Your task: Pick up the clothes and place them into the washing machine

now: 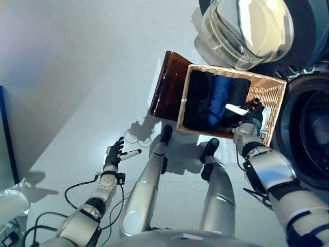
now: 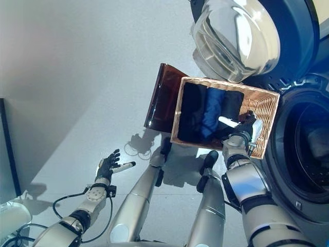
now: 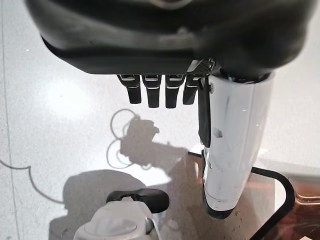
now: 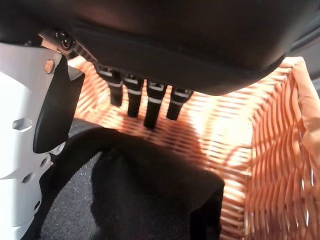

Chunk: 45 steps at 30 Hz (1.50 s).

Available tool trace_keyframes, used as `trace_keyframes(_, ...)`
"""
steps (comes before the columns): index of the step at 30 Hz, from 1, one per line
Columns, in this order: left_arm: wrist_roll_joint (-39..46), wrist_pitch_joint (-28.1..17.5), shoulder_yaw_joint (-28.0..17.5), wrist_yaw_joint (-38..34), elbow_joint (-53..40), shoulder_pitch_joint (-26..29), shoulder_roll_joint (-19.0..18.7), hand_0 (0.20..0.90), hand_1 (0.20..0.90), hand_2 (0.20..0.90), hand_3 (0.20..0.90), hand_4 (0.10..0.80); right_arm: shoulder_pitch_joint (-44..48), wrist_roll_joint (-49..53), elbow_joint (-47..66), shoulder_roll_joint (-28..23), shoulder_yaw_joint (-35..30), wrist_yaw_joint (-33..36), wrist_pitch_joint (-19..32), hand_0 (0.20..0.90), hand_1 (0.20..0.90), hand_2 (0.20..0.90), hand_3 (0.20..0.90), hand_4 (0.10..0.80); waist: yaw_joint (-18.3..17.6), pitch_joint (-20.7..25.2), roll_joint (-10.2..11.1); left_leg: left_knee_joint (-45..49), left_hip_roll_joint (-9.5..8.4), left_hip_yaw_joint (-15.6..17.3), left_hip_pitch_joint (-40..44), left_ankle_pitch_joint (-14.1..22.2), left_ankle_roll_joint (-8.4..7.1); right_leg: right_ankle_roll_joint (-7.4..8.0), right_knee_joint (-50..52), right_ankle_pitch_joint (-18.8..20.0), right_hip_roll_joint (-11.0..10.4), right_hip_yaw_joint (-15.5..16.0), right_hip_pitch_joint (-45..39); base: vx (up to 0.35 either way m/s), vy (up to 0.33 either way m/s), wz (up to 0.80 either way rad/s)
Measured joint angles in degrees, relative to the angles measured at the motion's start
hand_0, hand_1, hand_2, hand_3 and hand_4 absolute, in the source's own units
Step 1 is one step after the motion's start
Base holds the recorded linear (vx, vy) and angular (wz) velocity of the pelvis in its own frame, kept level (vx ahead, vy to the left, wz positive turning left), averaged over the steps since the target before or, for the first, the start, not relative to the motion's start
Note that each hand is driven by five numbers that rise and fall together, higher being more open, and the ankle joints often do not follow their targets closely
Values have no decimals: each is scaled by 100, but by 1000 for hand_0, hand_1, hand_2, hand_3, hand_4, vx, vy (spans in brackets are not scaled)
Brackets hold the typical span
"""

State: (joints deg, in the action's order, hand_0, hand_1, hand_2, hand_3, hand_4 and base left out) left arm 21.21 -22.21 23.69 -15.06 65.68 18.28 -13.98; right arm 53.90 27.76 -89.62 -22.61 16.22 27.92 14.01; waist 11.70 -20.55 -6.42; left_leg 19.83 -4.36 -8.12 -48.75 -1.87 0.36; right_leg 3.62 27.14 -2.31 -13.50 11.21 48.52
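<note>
A shallow wicker basket rests on a dark brown box beside the washing machine. In it lie a black garment, a blue garment and another black garment. My right hand is inside the basket at its end nearest the machine, just over the black garment. Its fingers are straight and hold nothing. My left hand hangs open over the floor at the lower left, its fingers relaxed and empty.
The washing machine's round glass door stands open above the basket. The dark drum opening is right of the basket. A dark panel stands at the far left on the pale floor.
</note>
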Motion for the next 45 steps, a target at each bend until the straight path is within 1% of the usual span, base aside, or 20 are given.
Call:
trace_keyframes(1,0,-4,2,0,0,0,8,900,900,900,900,800,-9,0,0,-9,1,15,-1,851,851,851,851,765,0,13,-16,-5,-7,-11,0,-7,0,2,7,-4,-5,8,0,34,-21,12)
trace_keyframes(2,-2,-10,6,0,2,-1,40,900,900,900,900,800,-36,0,0,-44,1,64,-11,900,900,900,900,800,0,51,-66,-9,-33,-36,0,-18,-5,17,46,-27,-34,28,0,40,-24,14)
trace_keyframes(4,-2,-11,7,-2,3,-5,90,900,900,900,900,800,-93,0,0,-66,3,76,-15,900,900,900,900,800,9,123,-127,-10,-52,-51,0,-28,-2,20,65,-42,-57,56,-6,47,-27,11)
trace_keyframes(7,-2,-11,3,-8,27,-6,105,900,900,900,900,800,-193,-1,3,-13,10,59,-15,900,900,900,900,800,11,271,-147,-47,-65,-86,0,-45,7,28,63,-53,-47,82,-13,45,-27,6)
trace_keyframes(8,-3,-20,6,-9,27,-5,107,900,900,900,900,800,-212,-1,3,28,10,50,-17,823,823,823,823,745,10,315,-148,-44,-65,-95,3,-57,6,28,65,-54,-43,85,-13,27,-26,5)
trace_keyframes(9,-2,-22,3,-10,27,0,111,900,900,900,900,800,-241,-1,20,58,11,44,-17,628,628,628,628,606,11,345,-144,-50,-65,-107,3,-63,3,27,66,-54,-41,99,-16,14,-29,7)
trace_keyframes(10,-3,-30,4,-10,27,3,111,900,900,900,900,800,-259,-1,24,86,11,46,-17,453,453,453,453,480,10,363,-145,-55,-65,-122,3,-71,3,25,68,-56,-40,110,-21,7,-38,7)
trace_keyframes(11,-3,-37,5,-11,27,7,115,900,900,900,900,800,-266,-1,24,94,11,67,-17,373,373,373,373,424,10,372,-140,-73,-65,-139,3,-83,2,24,70,-58,-38,124,-22,4,-39,9)
trace_keyframes(12,-3,-40,4,-17,27,10,122,900,900,900,900,800,-266,-1,24,72,12,74,-16,321,321,321,321,386,5,377,-142,-102,-68,-160,3,-107,-8,24,68,-59,-41,144,-22,1,-31,9)
trace_keyframes(14,-2,-41,5,-22,61,12,134,900,900,900,900,800,-264,-11,55,20,48,55,-15,291,291,291,291,365,8,378,-142,-144,-67,-201,2,-141,-20,15,73,-65,-42,183,-22,4,-20,9)
trace_keyframes(16,0,-41,5,-28,119,11,134,900,900,900,900,800,-258,-17,120,20,230,-13,-4,282,282,282,282,359,2,378,-141,-198,-63,-231,3,-170,-40,-3,76,-77,-41,207,-16,0,-5,6)
trace_keyframes(18,1,-41,5,-29,151,6,135,900,900,900,900,800,-246,-16,141,23,229,-18,2,266,266,266,266,347,10,378,-141,-214,-60,-256,3,-193,-49,-12,79,-84,-39,224,-13,-6,8,6)
trace_keyframes(19,1,-40,6,-30,167,6,135,900,900,900,900,800,-245,-16,144,24,229,-16,2,208,208,208,208,306,9,378,-141,-222,-60,-258,2,-200,-46,-9,79,-88,-39,225,-13,-9,23,5)
trace_keyframes(20,2,-40,6,-30,178,4,136,900,900,900,900,800,-246,-16,144,27,229,-17,0,200,200,200,200,300,8,377,-140,-224,-63,-258,-1,-202,-44,-8,79,-89,-40,224,-9,-16,40,2)
trace_keyframes(28,114,-49,6,-40,223,8,133,900,900,900,900,800,-254,-21,297,41,227,-8,7,200,200,200,200,300,-34,377,-139,-194,-74,-249,-153,-221,-16,-1,92,-84,-50,208,143,-4,8,0)
trace_keyframes(35,125,-60,5,-37,234,8,130,900,900,900,900,800,-269,-27,344,39,188,-38,1,200,200,200,200,300,-64,374,-136,-192,-71,-135,-115,-224,-6,2,151,-81,-48,53,213,-11,33,-6)
trace_keyframes(39,127,-59,-1,-18,255,-22,126,900,900,900,900,800,-320,-28,364,48,98,-59,-7,200,200,200,200,300,-129,371,-134,-206,-66,62,24,-195,34,35,145,-57,-46,-150,187,-10,29,-17)
trace_keyframes(41,126,-61,1,22,252,-37,132,900,900,900,900,800,-468,-26,523,37,-115,-69,-9,200,200,200,200,300,-139,367,-131,-214,-68,175,127,-174,69,62,118,-38,-41,-279,148,0,18,-23)
trace_keyframes(45,124,-59,-6,61,249,-109,137,900,900,900,900,800,-864,-16,600,22,-365,-185,-7,200,200,200,200,300,-200,357,-135,-332,-43,346,613,-133,141,127,-100,31,-5,-426,-279,-17,6,-22)
